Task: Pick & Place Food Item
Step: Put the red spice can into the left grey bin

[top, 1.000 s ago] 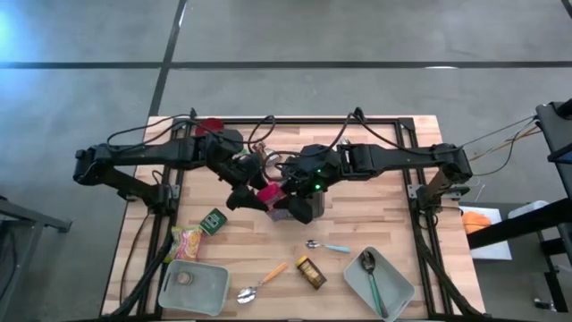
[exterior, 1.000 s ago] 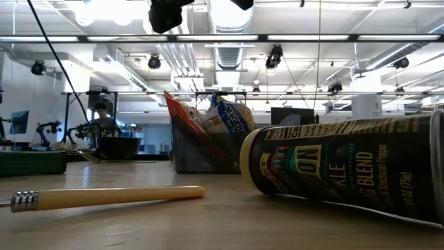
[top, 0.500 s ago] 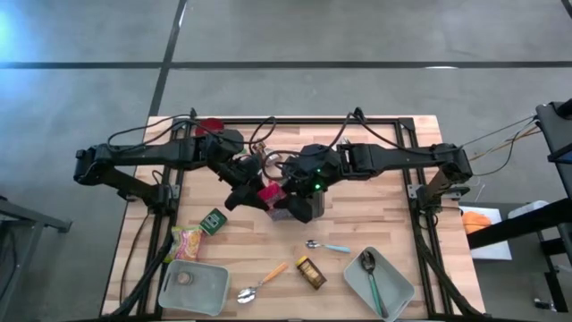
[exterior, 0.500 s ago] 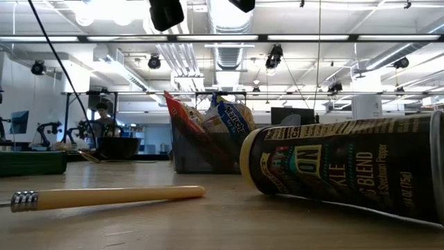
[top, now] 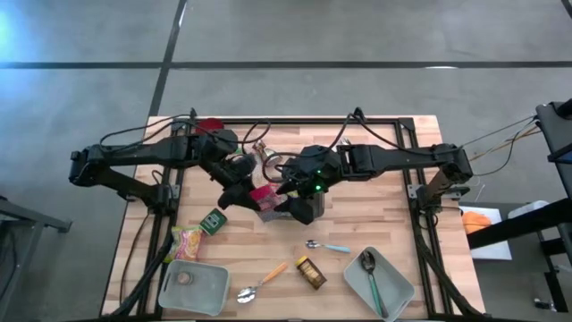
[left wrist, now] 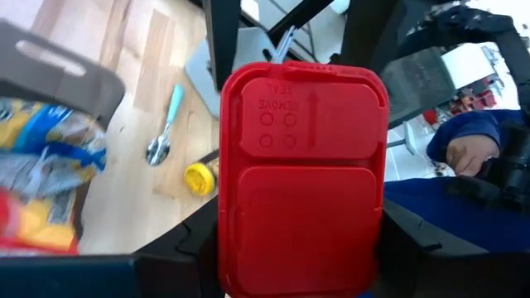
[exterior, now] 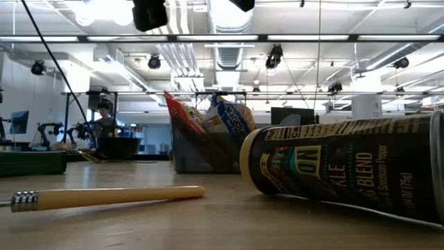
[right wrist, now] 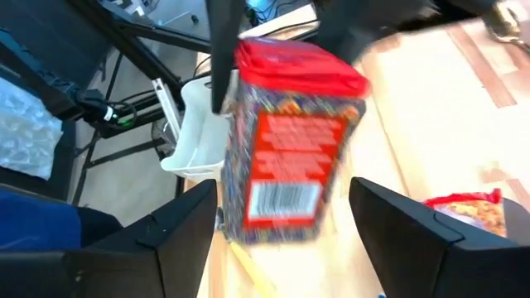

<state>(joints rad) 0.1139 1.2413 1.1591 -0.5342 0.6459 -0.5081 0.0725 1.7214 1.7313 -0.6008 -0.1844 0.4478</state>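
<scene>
HANDOVER: red-lidded container [top: 265,197] now carried over table centre, drawn leftward from before | LEFT: left gripper [top: 243,190] clamped on container's lid end | RIGHT: right gripper [top: 290,199] fingers spread, container let go, freed for placement

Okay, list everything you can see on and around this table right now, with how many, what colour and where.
red-lidded container: one, red lid, held above mid-table
bin: one, dark grey, holds snack bags, mid-table
green box: one, left of centre
snack bag: one, yellow and pink, beside the green box
trays: two, grey, front left and front right
spoons: three; orange handle, blue handle, one in the right tray
spice jar: one, dark, lying front centre
person: blue sleeve and hand, beyond the table
left gripper: clamped on the container
right gripper: open, beside the container
</scene>
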